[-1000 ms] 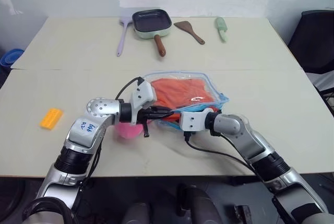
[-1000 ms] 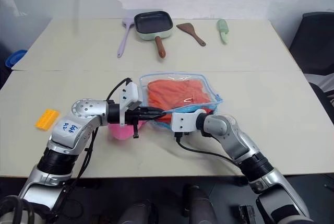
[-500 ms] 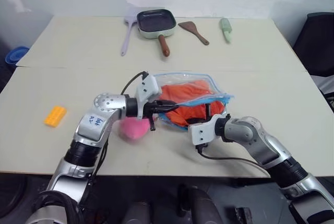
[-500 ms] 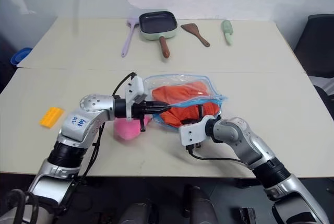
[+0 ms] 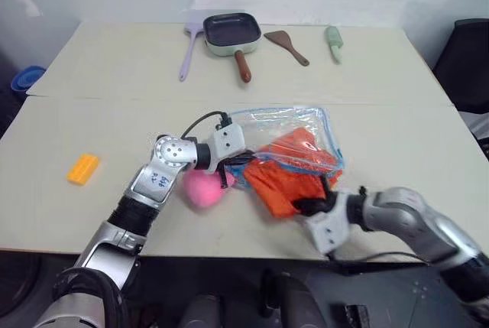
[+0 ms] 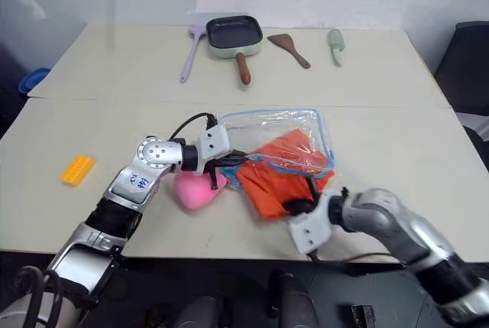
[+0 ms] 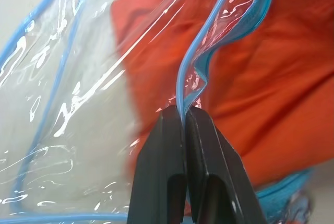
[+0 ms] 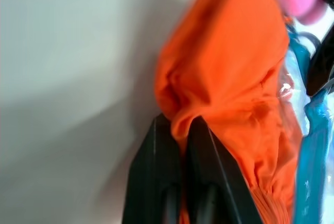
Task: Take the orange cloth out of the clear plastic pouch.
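The clear plastic pouch (image 5: 284, 125) lies mid-table, its blue-trimmed mouth facing the near edge. My left gripper (image 5: 241, 162) is shut on the blue rim of that mouth, seen pinched between its fingertips (image 7: 177, 117) in the left wrist view. The orange cloth (image 5: 289, 183) hangs crumpled out of the mouth, part under the plastic and part on the bare table. My right gripper (image 5: 309, 206) is shut on the near end of the orange cloth (image 8: 229, 72), near the table's front edge.
A pink fluffy ball (image 5: 203, 189) sits against the left forearm beside the pouch. A yellow ridged block (image 5: 82, 168) lies at the left. At the far edge are a frying pan (image 5: 227, 31), purple spatula (image 5: 186, 54), brown spatula (image 5: 286, 43) and green brush (image 5: 333, 41).
My right gripper closed on the cloth and drew back toward the near edge and right, dragging the cloth partway out. The left gripper kept its hold on the pouch rim, shifting slightly forward.
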Tool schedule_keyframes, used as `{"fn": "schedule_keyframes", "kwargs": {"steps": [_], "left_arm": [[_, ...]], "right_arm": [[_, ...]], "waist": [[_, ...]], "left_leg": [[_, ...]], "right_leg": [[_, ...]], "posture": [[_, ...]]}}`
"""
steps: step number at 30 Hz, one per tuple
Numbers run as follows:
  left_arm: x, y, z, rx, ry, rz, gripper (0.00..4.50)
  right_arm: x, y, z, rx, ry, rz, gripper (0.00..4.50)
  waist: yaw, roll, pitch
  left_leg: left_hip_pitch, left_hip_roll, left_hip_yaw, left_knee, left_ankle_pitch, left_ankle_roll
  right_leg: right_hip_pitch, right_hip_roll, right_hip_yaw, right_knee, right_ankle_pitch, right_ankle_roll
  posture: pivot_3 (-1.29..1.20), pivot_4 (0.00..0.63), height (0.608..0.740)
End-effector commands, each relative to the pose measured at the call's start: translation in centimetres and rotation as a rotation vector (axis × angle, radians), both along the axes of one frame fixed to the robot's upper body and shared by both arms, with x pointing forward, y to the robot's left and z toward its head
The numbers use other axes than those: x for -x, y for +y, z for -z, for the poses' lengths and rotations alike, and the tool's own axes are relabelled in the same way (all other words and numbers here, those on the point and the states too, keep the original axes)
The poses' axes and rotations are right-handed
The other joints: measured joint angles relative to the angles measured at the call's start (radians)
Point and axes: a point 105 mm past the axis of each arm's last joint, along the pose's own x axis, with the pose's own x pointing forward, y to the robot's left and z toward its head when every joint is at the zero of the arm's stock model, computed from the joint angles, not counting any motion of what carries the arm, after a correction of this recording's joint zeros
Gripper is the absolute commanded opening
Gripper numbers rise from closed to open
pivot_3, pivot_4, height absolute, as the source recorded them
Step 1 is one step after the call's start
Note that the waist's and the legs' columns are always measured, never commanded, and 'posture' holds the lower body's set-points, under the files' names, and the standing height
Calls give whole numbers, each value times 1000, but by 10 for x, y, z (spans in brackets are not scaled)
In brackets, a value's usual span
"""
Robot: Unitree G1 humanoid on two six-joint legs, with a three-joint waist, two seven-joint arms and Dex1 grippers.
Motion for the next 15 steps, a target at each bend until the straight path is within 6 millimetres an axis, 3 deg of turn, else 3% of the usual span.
{"fn": "schedule_keyframes", "kwargs": {"steps": [1,4,7,9,13,15], "left_arm": [[-20,16,-7,-22,-79,-106,62],[-29,22,-10,-30,-108,-142,62],[-30,34,-19,-31,-127,-145,62],[-27,35,-21,-29,-121,-119,62],[-12,37,-18,-48,-113,-41,62],[-2,34,-14,-54,-99,7,62]], "right_arm": [[30,-17,-5,70,52,-74,44],[34,-41,-2,122,76,-18,44],[19,-94,-9,166,44,177,44],[14,-114,-13,164,26,261,44],[-5,-190,-22,234,-84,552,44],[-13,-226,-32,180,-152,767,44]], "waist": [[0,0,0],[-7,-1,1],[-5,-1,1],[-4,-2,1],[-3,-2,1],[-2,-1,1]], "left_leg": [[0,0,0,0,0,0],[3,2,0,-2,-1,1],[4,2,1,-2,-1,1],[4,2,0,-2,-1,1],[4,2,1,-3,-1,1],[3,2,1,-3,-1,1]], "right_leg": [[1,0,0,0,0,0],[8,2,0,-4,0,0],[9,1,0,-4,0,0],[9,1,0,-4,0,0],[9,1,0,-4,0,0],[9,1,0,-5,0,0]], "posture": [[0,150,740],[0,150,740],[0,150,740],[0,150,740],[0,150,740],[0,150,740]]}}
